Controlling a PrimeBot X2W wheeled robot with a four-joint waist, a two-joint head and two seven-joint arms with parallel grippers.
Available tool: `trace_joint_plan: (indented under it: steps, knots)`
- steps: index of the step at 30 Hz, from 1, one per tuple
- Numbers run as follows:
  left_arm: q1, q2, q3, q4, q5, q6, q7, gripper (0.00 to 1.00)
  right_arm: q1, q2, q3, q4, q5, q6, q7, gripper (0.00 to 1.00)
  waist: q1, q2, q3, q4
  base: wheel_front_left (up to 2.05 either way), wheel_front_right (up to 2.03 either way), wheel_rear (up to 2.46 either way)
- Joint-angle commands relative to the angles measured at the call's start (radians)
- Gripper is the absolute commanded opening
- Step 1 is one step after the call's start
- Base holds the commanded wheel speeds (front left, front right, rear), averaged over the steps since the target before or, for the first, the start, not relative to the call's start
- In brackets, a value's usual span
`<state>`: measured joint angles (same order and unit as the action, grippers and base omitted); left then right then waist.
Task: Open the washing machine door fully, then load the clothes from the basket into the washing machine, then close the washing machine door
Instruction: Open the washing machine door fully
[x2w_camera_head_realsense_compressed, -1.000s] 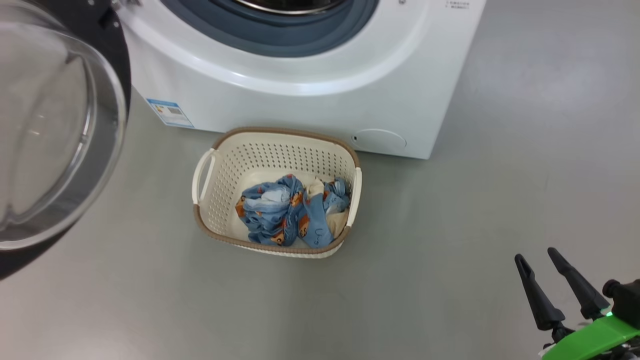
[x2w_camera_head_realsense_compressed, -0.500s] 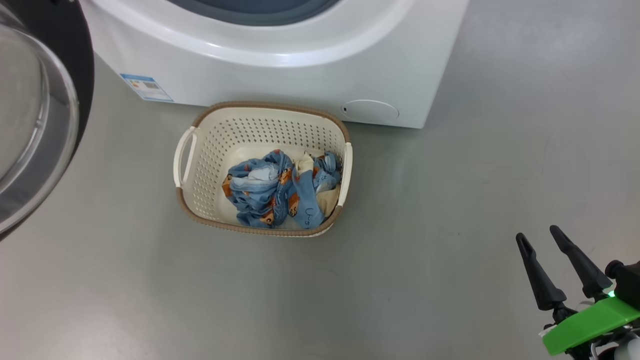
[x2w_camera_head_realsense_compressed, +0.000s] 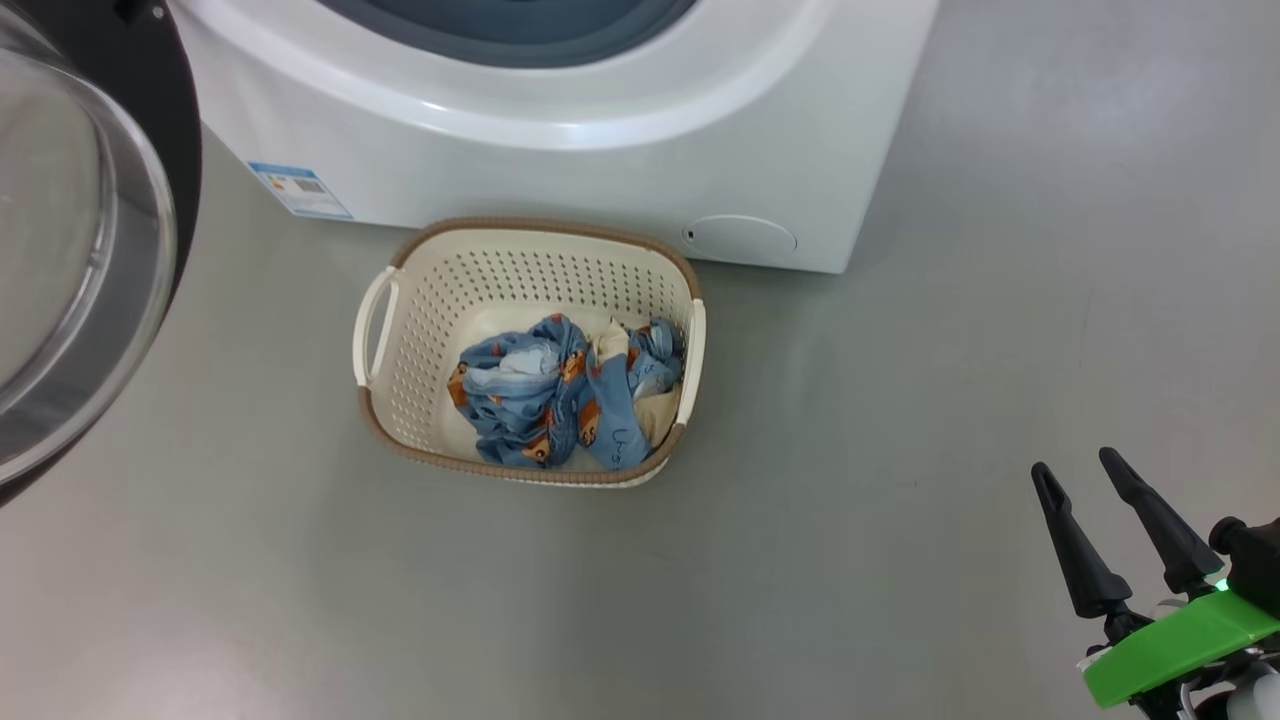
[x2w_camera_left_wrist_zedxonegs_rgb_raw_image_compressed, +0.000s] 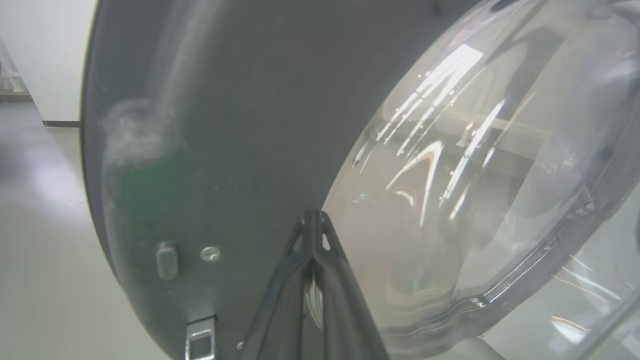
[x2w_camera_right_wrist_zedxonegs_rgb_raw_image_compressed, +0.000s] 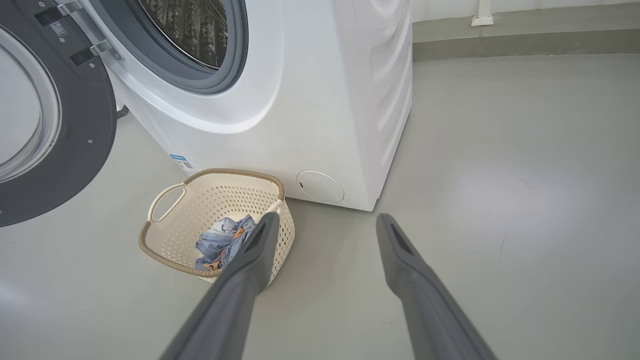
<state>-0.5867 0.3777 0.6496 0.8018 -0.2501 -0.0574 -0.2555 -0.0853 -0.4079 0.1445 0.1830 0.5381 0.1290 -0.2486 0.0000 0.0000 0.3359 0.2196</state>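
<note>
Clothes (x2w_camera_head_realsense_compressed: 545, 395) lie bunched in the basket (x2w_camera_head_realsense_compressed: 425, 300), which stands on the floor (x2w_camera_head_realsense_compressed: 900, 400) just in front of the washing machine (x2w_camera_head_realsense_compressed: 600, 150), close beside its round service flap (x2w_camera_head_realsense_compressed: 740, 237). The head view cuts off the machine's upper part, leaving a strip of grey gasket (x2w_camera_head_realsense_compressed: 520, 40); the steel drum (x2w_camera_right_wrist_zedxonegs_rgb_raw_image_compressed: 185, 25) is partly visible from the right wrist. The washing machine door (x2w_camera_right_wrist_zedxonegs_rgb_raw_image_compressed: 75, 150) stands open to the left of the machine, its outer edge cropped. The left end effector (x2w_camera_left_wrist_zedxonegs_rgb_raw_image_compressed: 313, 216) is clenched, fingertips together, pointing at the door where black rim meets glass; contact cannot be told. The right end effector (x2w_camera_head_realsense_compressed: 1075, 463) is released and empty, fingers spread, well apart from the machine.
</note>
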Motion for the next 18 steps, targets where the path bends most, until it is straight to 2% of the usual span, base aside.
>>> trace_joint_plan:
  steps: [1,3,4,6,9,10,11,12,13,18]
  knots:
    - [0.040,0.045,0.024,-0.043,0.006,-0.001,-0.006,0.00,0.007,-0.013,0.017,-0.017,-0.006,0.002,-0.013,1.00,0.0000,0.0000,-0.026,0.005,0.00,0.00,0.00]
    - [0.061,0.013,0.030,-0.069,0.002,-0.008,-0.006,0.00,0.013,-0.011,0.020,-0.015,-0.004,0.002,-0.013,1.00,0.0000,0.0000,-0.044,0.008,0.00,0.00,0.00]
    - [0.074,-0.001,0.033,-0.084,0.001,-0.012,-0.006,0.03,0.015,-0.011,0.021,-0.014,-0.003,0.002,-0.013,1.00,0.0000,0.0000,-0.053,0.009,0.00,0.00,0.00]
    - [0.104,-0.033,0.035,-0.118,0.001,-0.022,-0.006,0.30,0.022,-0.011,0.023,-0.012,-0.001,0.002,-0.013,1.00,0.0000,0.0000,-0.072,0.012,0.00,0.00,0.00]
    - [0.153,-0.078,0.035,-0.170,-0.002,-0.038,-0.006,0.46,0.032,-0.013,0.022,-0.011,0.003,0.002,-0.013,1.00,0.0000,0.0000,-0.096,0.017,0.00,0.00,0.00]
    - [0.167,-0.093,0.035,-0.190,-0.001,-0.042,-0.006,0.59,0.034,-0.014,0.022,-0.012,0.005,0.002,-0.013,1.00,0.0000,0.0000,-0.102,0.018,0.00,0.00,0.00]
    - [0.180,-0.111,0.037,-0.206,-0.006,-0.045,-0.006,0.78,0.036,-0.015,0.021,-0.012,0.006,0.002,-0.013,1.00,0.0000,0.0000,-0.108,0.020,0.00,0.00,0.00]
    - [0.197,-0.125,0.027,-0.218,-0.002,-0.051,-0.006,0.92,0.038,-0.016,0.021,-0.012,0.006,0.002,-0.013,1.00,0.0000,0.0000,-0.114,0.021,0.00,0.00,0.00]
    - [0.212,-0.138,0.019,-0.234,0.000,-0.055,-0.006,1.00,0.040,-0.017,0.021,-0.012,0.007,0.002,-0.013,1.00,0.0000,0.0000,-0.119,0.021,0.00,0.00,0.00]
    - [0.283,-0.198,-0.009,-0.311,-0.003,-0.068,-0.006,1.00,0.053,-0.019,0.023,-0.010,0.012,0.002,-0.013,1.00,0.0000,0.0000,-0.155,0.021,0.00,0.00,0.00]
